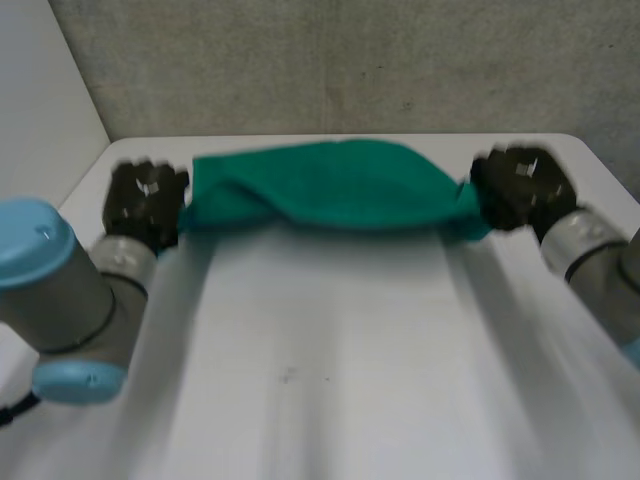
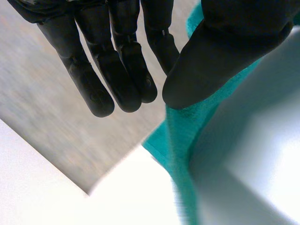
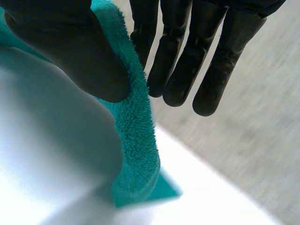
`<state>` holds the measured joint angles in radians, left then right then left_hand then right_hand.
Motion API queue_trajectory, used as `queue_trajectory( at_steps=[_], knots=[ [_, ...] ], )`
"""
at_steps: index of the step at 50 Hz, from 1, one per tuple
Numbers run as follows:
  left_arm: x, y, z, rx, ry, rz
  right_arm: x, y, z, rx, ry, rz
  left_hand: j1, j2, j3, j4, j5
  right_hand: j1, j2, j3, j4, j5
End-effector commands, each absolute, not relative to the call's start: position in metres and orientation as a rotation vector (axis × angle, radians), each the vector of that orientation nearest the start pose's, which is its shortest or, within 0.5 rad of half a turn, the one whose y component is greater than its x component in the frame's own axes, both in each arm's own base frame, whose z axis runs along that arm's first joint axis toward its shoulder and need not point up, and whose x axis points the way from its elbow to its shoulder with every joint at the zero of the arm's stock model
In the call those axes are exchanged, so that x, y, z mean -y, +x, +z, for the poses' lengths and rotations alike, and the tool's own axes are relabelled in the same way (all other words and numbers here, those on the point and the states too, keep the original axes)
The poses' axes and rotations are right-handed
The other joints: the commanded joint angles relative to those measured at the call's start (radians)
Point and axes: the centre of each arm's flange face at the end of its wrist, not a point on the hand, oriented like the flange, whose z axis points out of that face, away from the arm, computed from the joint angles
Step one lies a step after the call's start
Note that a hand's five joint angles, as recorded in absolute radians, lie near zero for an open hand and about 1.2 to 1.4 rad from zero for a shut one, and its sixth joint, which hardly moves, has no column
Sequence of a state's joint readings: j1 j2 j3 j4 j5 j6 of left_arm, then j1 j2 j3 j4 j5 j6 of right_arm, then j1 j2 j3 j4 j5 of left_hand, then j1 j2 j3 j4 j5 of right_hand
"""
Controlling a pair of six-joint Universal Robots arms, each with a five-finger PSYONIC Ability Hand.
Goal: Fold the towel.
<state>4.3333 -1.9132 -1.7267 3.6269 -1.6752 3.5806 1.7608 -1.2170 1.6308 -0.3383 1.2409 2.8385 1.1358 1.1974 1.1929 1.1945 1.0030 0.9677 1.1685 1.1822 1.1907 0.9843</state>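
The left hand and right hand each pinch an end of the green terry-cloth towel, thumb against fingers; move both level so it lands square.

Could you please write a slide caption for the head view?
The left hand and right hand each pinch one end of the green towel, stretched between them, far across the table.

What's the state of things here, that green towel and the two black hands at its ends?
towel: spread open, stretched between the two hands, not yet folded flat.
left hand: shut on one end of the towel, pinching it between thumb and straight fingers.
right hand: shut on the other end, pinching it the same way.
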Motion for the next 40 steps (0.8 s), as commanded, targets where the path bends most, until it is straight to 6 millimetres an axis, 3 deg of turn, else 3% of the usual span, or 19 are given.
queue_trajectory(
  at_steps=[1,6,9,16,26,31,40],
  knots=[
    [0.272,-0.244,0.164,-2.110,0.820,-2.015,0.313,0.219,0.159,-2.188,-0.899,-1.838,0.260,0.199,0.203,0.202,0.219,0.295,0.094,0.081,0.072,0.104],
    [0.270,-0.243,0.163,-2.116,0.821,-2.011,0.304,0.216,0.164,-2.237,-0.969,-1.787,0.260,0.199,0.203,0.202,0.219,-0.230,-0.431,-0.444,-0.453,-0.421],
    [0.269,-0.244,0.163,-2.121,0.826,-2.004,0.296,0.215,0.167,-2.259,-1.010,-1.749,0.260,0.199,0.203,0.202,0.219,-0.398,-0.599,-0.612,-0.621,-0.589],
    [0.268,-0.243,0.163,-2.133,0.828,-1.993,0.279,0.219,0.179,-2.196,-1.260,-1.814,0.260,0.199,0.203,0.202,0.219,-0.401,-0.602,-0.616,-0.624,-0.592],
    [0.268,-0.243,0.161,-2.138,0.827,-1.988,0.259,0.230,0.164,-2.042,-1.774,-1.821,0.260,0.199,0.203,0.202,0.219,-0.407,-0.608,-0.622,-0.630,-0.598],
    [0.267,-0.243,0.161,-2.141,0.830,-1.985,0.265,0.236,0.147,-1.968,-1.974,-1.782,0.260,0.199,0.203,0.202,0.219,-0.404,-0.605,-0.619,-0.627,-0.595],
    [0.266,-0.242,0.159,-2.146,0.834,-1.978,0.275,0.246,0.130,-1.850,-2.128,-1.745,0.260,0.199,0.203,0.202,0.219,-0.407,-0.608,-0.622,-0.630,-0.598]
  ],
)
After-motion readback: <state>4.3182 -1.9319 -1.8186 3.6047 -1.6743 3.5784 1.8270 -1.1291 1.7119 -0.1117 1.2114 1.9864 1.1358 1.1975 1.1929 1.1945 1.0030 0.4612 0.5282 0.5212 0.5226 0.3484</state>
